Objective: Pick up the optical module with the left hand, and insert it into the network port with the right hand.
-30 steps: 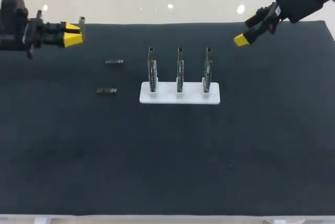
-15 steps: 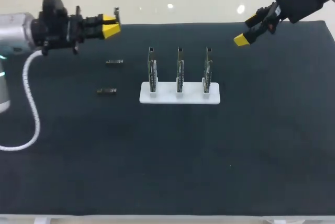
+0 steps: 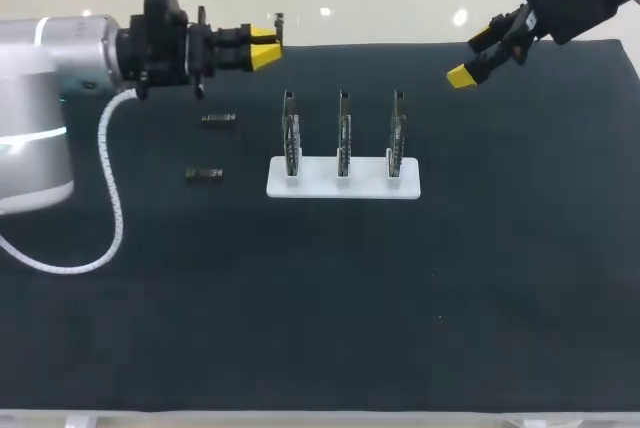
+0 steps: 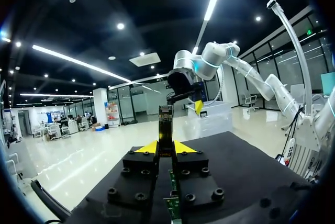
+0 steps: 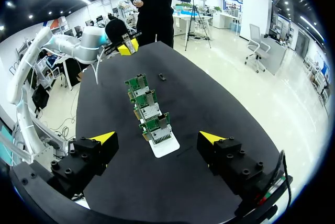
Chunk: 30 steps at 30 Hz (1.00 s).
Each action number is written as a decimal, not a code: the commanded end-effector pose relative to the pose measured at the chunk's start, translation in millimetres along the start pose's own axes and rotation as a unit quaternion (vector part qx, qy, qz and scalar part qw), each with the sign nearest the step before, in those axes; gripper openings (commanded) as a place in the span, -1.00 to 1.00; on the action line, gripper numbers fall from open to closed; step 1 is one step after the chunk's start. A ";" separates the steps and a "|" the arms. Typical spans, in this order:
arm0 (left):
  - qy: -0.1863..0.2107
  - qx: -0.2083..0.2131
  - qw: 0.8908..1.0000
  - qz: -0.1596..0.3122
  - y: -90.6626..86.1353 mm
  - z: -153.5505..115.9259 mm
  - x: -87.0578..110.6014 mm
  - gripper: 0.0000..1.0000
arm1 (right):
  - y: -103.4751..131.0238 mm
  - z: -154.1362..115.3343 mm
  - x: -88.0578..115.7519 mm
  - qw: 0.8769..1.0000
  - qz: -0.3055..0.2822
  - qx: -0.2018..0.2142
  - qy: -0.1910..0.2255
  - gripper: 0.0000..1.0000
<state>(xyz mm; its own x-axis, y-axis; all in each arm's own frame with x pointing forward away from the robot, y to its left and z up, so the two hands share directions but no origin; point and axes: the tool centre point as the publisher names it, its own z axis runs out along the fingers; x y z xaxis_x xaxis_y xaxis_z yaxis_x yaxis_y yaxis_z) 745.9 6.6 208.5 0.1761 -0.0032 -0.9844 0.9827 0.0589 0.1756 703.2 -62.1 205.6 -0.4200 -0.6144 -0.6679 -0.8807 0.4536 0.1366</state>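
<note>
The black table [image 3: 300, 298] bears a white stand [image 3: 343, 180] of three upright boards [image 3: 343, 133], two small modules [image 3: 218, 119] beside it.

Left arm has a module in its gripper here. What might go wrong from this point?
The left gripper pinches the optical module by one end, the rest sticking out; it may twist or drop when passed to the open right gripper. The three boards stand close together on the white base, so the right gripper might knock a neighbour during insertion.
</note>
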 end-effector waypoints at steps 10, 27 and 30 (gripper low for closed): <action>0.013 -0.016 1.000 -0.007 -20.8 22.5 -5.3 -1.00 | -0.2 0.4 0.2 1.000 -0.001 -0.001 -0.001 1.00; 0.013 -0.016 1.000 -0.007 -20.8 22.5 -5.3 -1.00 | -0.2 0.4 0.2 1.000 -0.001 -0.001 -0.001 1.00; 0.013 -0.016 1.000 -0.007 -20.8 22.5 -5.3 -1.00 | -0.2 0.4 0.2 1.000 -0.001 -0.001 -0.001 1.00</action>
<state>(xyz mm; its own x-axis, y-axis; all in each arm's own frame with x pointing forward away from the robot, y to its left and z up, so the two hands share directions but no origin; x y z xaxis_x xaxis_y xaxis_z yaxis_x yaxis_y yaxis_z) 727.6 -16.5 210.8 0.1577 0.0218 -0.9872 0.9838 0.0831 0.1590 703.3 -62.1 205.6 -0.4200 -0.6144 -0.6679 -0.8807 0.4536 0.1365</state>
